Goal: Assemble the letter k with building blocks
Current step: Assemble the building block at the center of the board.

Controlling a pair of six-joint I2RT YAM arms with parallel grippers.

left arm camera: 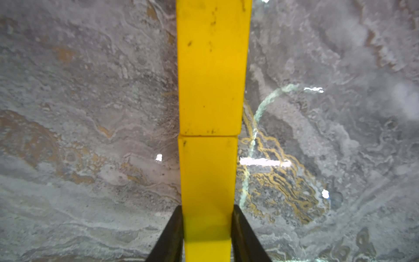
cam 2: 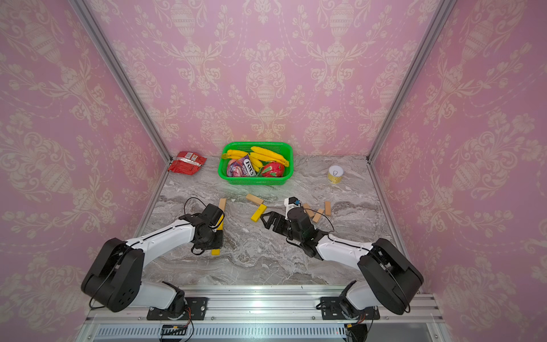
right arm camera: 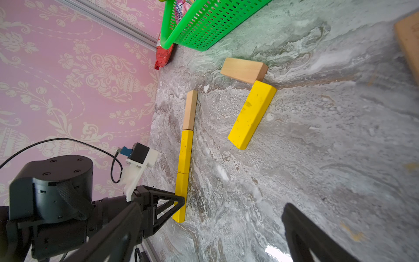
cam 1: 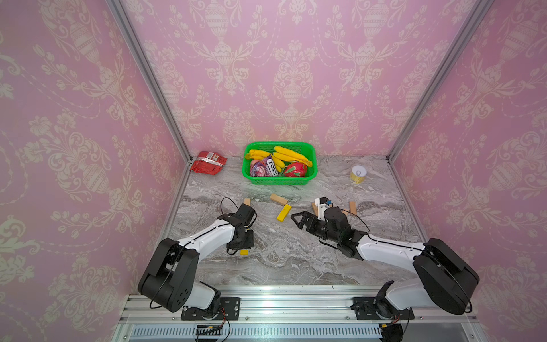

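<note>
A stem of building blocks lies on the marble: a wood block (right arm camera: 190, 111), a yellow block (right arm camera: 186, 152) and a nearer yellow block (left arm camera: 207, 172), end to end. My left gripper (left arm camera: 207, 211) is shut on that nearest yellow block, one finger on each long side; in both top views the arm hides most of it, leaving its end (cam 1: 244, 252) showing. A slanted yellow block (cam 1: 284, 212) touches a wood block (cam 1: 278, 198) right of the stem. My right gripper (cam 1: 297, 221) hangs open just right of the slanted yellow block, nothing between its fingers.
Three more wood blocks (cam 2: 328, 208) (cam 2: 318, 215) (cam 2: 307, 209) lie behind the right wrist. A green basket (cam 1: 309, 177) with bananas and packets stands at the back, a red packet (cam 1: 208, 162) at the back left, a yellow can (cam 1: 358, 174) at the back right.
</note>
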